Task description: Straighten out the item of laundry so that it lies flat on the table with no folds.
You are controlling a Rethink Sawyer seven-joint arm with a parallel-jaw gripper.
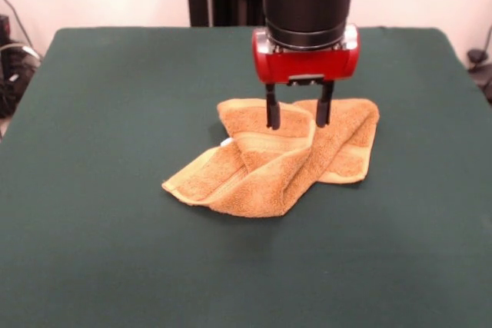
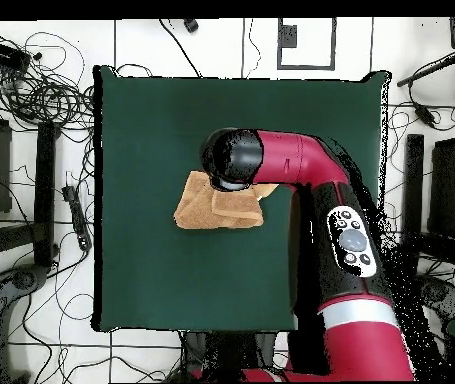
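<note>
1. One towel [image 1: 273, 163], golden-tan terry cloth, lying near the middle of the table [image 1: 115, 251]. It is crumpled, not flat: layers are folded over one another, with a woven band running diagonally across the top fold and a small white tag [image 1: 226, 143] peeking out at its left side in the front view.
2. One flap of the towel runs out toward the lower left of the front view and lies flat on the cloth; another, doubled over, sits at the right.
3. One table, rectangular, covered in plain dark green cloth and far larger than the towel.
4. One red and black arm [image 2: 311, 165], coming down over the towel; from overhead its wrist hides the towel's upper right part.
5. One gripper [image 1: 299, 120], pointing straight down, its two black fingers [image 1: 272, 109] held apart with a clear gap between them. The tips are well above the towel; they do not touch the cloth. Nothing is pinched between them.
6. Assorted cables [image 2: 41, 95] and stands on the floor around the table, seen from overhead.
</note>
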